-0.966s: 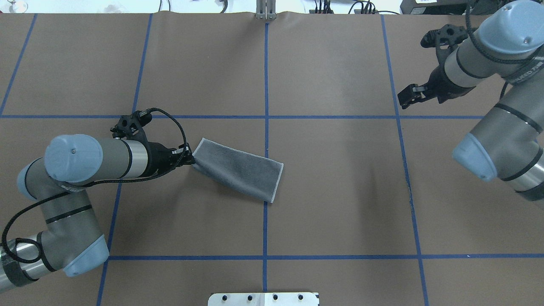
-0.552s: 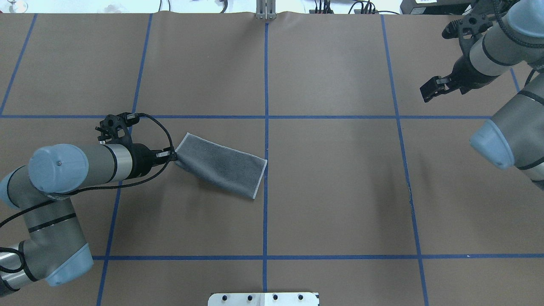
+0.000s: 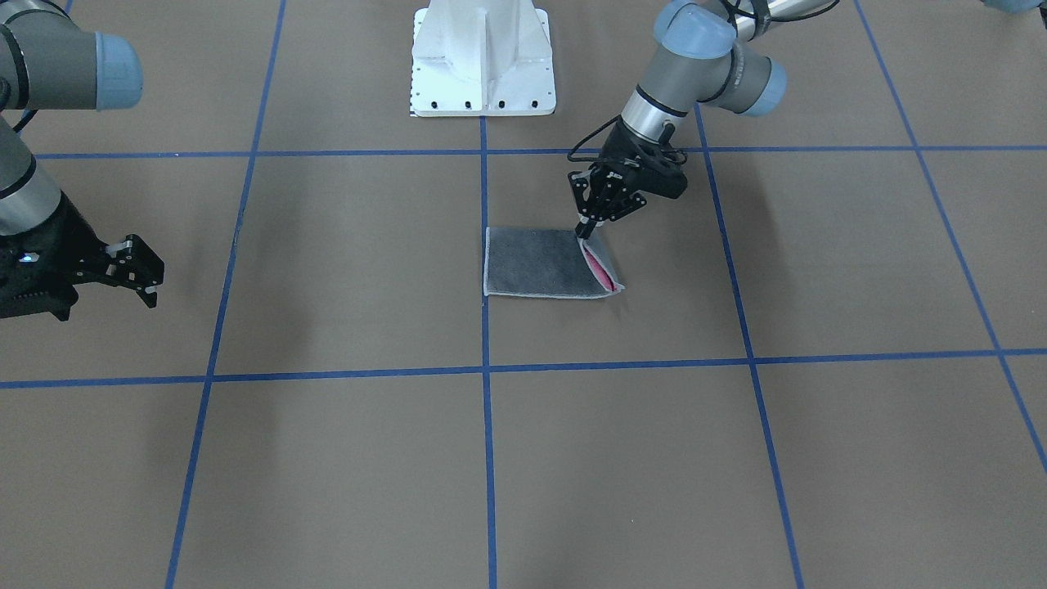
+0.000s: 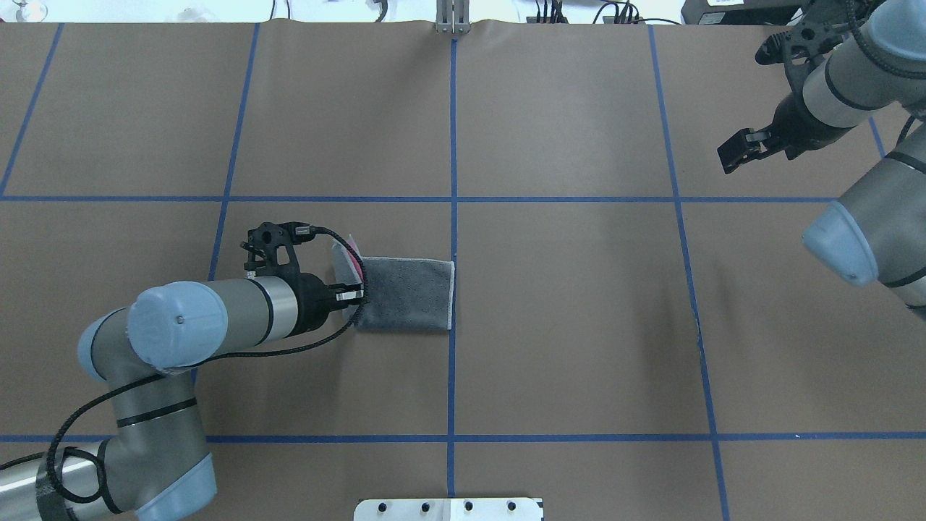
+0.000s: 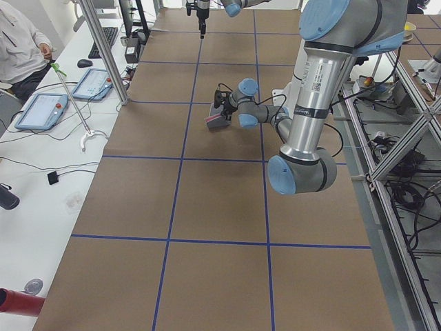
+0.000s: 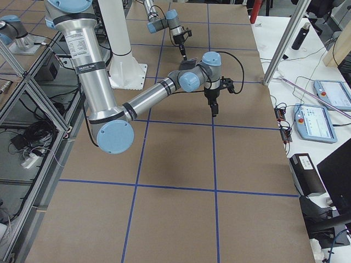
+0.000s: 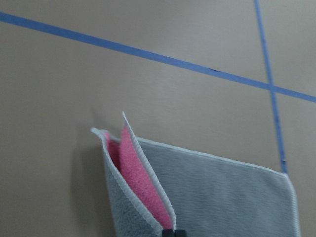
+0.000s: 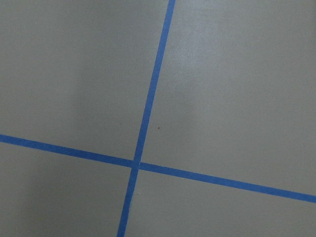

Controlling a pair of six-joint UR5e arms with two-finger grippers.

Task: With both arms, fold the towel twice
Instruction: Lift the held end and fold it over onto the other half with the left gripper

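Note:
The towel (image 4: 409,295) lies folded small, dark grey side up, just left of the centre tape line. It also shows in the front view (image 3: 536,263). Its left end stands up a little and opens to show the pink inside (image 4: 349,259) (image 7: 140,182). My left gripper (image 4: 359,293) (image 3: 584,232) is shut on that raised end of the towel. My right gripper (image 4: 734,155) (image 3: 141,272) is open and empty, above the table at the far right, well away from the towel.
The table is brown paper with a grid of blue tape lines (image 4: 453,145). The white bolted pedestal (image 3: 483,57) stands at the robot's edge. An operators' desk with tablets (image 5: 41,110) runs along the far side.
My left gripper has begun to carry the towel's end up and to the right, while the rest still lies flat. My right arm drew back to the right, then held still.

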